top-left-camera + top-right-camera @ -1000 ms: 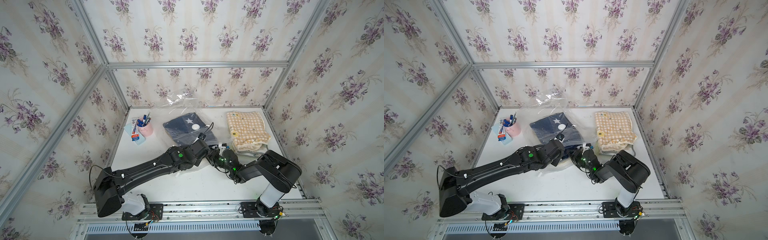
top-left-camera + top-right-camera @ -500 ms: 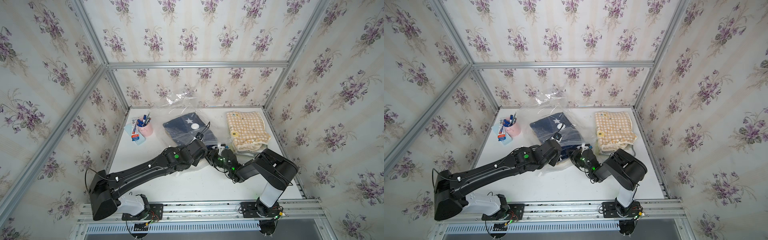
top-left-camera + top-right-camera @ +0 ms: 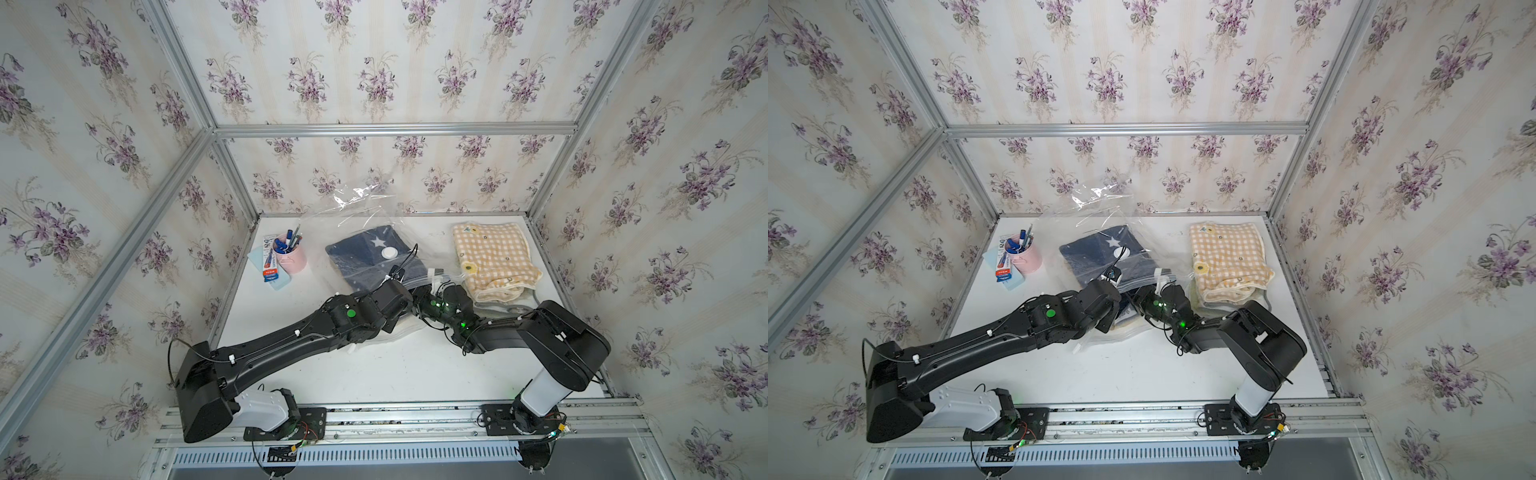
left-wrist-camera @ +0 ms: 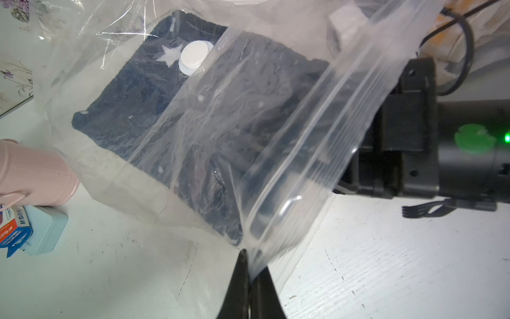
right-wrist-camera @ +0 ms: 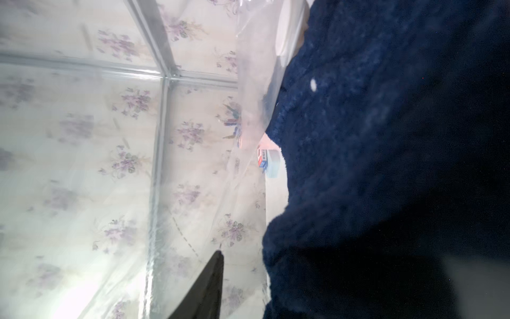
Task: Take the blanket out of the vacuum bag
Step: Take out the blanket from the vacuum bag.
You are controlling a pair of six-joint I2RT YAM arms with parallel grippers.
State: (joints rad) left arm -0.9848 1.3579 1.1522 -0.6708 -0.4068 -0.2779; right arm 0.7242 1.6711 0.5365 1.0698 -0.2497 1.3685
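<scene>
The vacuum bag (image 3: 365, 208) lies crinkled at the table's back centre, its white valve (image 3: 390, 252) facing up. The navy star-patterned blanket (image 3: 365, 257) lies folded inside it. My left gripper (image 4: 252, 265) is shut on the bag's zip-seal edge (image 4: 317, 143) and holds that edge up off the table. My right gripper (image 3: 417, 297) reaches into the bag's mouth beside the left one. In the right wrist view one finger (image 5: 209, 281) shows under the plastic, a small gap away from the blanket (image 5: 386, 165). The blanket hides the other finger.
A pink cup of pens (image 3: 291, 257) and a small box (image 3: 272, 274) stand at the back left. A folded yellow checked cloth (image 3: 492, 257) lies at the back right, close to my right arm. Papered walls close in on three sides.
My left wrist has kept the bag's edge nearly still. My right gripper has edged a little deeper into the bag's mouth.
</scene>
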